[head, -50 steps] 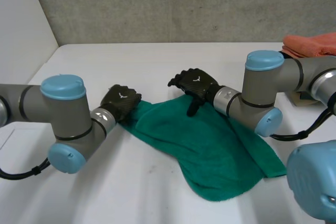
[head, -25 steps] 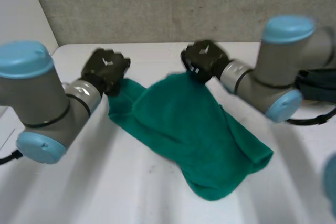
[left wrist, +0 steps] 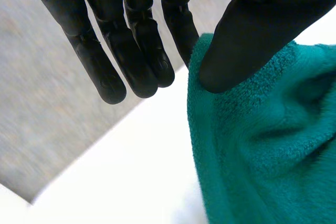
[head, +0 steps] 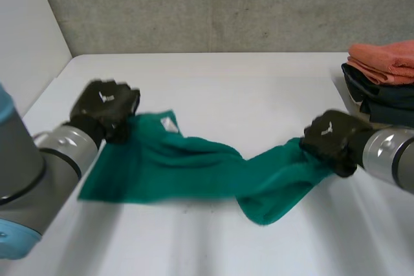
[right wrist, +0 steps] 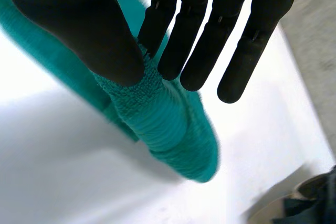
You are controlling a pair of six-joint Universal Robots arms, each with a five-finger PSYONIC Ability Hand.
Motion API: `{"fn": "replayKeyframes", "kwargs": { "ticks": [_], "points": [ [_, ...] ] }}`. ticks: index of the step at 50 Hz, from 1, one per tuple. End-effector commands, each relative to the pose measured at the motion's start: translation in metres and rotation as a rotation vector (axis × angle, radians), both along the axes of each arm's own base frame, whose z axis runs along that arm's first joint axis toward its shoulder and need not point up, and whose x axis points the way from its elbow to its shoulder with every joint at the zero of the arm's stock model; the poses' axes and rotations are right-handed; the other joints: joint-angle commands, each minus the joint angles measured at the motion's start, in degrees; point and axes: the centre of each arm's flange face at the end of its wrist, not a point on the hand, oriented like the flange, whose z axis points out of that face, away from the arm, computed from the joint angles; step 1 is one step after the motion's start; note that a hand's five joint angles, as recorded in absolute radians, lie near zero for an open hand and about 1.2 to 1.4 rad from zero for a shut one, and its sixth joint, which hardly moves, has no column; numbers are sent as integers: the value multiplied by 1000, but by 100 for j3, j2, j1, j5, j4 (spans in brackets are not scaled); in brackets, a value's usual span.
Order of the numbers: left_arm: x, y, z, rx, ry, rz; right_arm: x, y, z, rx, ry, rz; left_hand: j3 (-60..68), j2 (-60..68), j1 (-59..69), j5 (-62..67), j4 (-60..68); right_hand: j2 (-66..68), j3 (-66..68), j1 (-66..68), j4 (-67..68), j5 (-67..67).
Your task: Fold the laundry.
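Green towel (head: 194, 169) is spanning the white table (head: 246, 82), bunched in the middle, long axis running side to side between the hands | left hand (head: 105, 109) is pinching one end, thumb against fingers | right hand (head: 330, 140) is pinching the opposite end likewise.

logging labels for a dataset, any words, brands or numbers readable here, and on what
None can be read.
White tag on the green towel: too small to read.
White mark on the left hand, another on the right hand: blurred, illegible.
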Motion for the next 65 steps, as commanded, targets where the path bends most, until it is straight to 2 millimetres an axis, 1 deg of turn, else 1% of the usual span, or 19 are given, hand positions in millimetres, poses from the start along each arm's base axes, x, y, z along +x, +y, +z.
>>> {"fn": "replayKeyframes", "kwargs": {
  "ticks": [1,4,8,9,14,16,17,20,21,23,25,27,33,36,40,44,49,63,65],
  "points": [
    [-9,-10,-48,137,-38,-1,3,-14,-34,-33,1,-32,1159,1138,1404,1369,1126,1262,1172,1585,1123,1357],
    [-16,-28,-52,128,-33,5,5,-22,-37,-52,-36,-56,1159,1138,1404,1369,1126,1262,1172,1585,1123,1357],
    [-26,-56,-52,80,-21,23,9,-44,-38,-113,-146,-124,1159,1138,1404,1369,1126,1262,1172,1585,1123,1357],
    [-31,-71,-50,34,-13,36,11,-52,-40,-145,-184,-148,1159,1138,1404,1369,1126,1262,1172,1585,1123,1357],
    [-39,-114,-53,-80,30,98,12,-72,-51,-229,-231,-220,1159,1138,1404,1369,1126,1262,1172,1585,1123,1357],
    [-41,-121,-55,-99,37,105,11,-77,-57,-250,-230,-250,143,122,388,353,111,1262,1172,1585,1123,1357],
    [-41,-123,-56,-104,41,106,10,-78,-58,-257,-230,-259,-1814,-1834,-1568,-1603,-1846,1262,1172,1585,1123,1357],
    [-41,-120,-60,-89,35,105,9,-78,-66,-253,-218,-275,-5003,-5023,-4757,-4792,-5035,1262,1172,1585,1123,1357],
    [-41,-113,-65,-67,24,99,9,-78,-68,-246,-215,-278,-5841,-5862,-5596,-5631,-5874,1262,1172,1585,1123,1357],
    [-37,-104,-60,-60,20,95,8,-77,-72,-234,-212,-276,-5803,-5824,-5558,-5593,-5835,1262,1172,1585,1123,1357],
    [-29,-86,-38,-77,31,90,8,-75,-74,-226,-210,-274,-5703,-5723,-5457,-5492,-5735,1262,1172,1585,1123,1357],
    [-23,-71,-28,-82,33,79,8,-74,-75,-222,-207,-276,-5619,-5639,-5373,-5408,-5651,1262,1172,1585,1123,1357],
    [-8,-12,-16,-49,26,-30,8,-74,-74,-223,-208,-276,-4965,-4986,-4720,-4755,-4997,1262,1172,1585,1123,1357],
    [1,6,-20,-18,14,-47,6,-77,-73,-231,-210,-281,-4878,-4899,-4633,-4668,-4910,1262,1172,1585,1123,1357],
    [20,23,-46,99,-50,-39,6,-79,-71,-238,-215,-285,-4659,-4680,-4414,-4449,-4691,1262,1172,1585,1123,1357],
    [24,32,-61,141,-101,-68,7,-79,-73,-234,-208,-283,-4659,-4680,-4414,-4449,-4691,1262,1172,1585,1123,1357],
    [23,29,-87,208,-148,-99,7,-78,-75,-226,-208,-283,-4609,-4629,-4363,-4398,-4641,1262,1172,1585,1123,1357],
    [10,-13,-116,160,-130,-107,6,-71,-79,-204,-199,-284,-3012,-3032,-2766,-2801,-3044,1262,1172,1585,1123,1357],
    [6,-16,-121,165,-130,-121,6,-71,-80,-201,-198,-285,-2174,-2194,-1928,-1963,-2206,1262,1172,1585,1123,1357]
  ]
}}
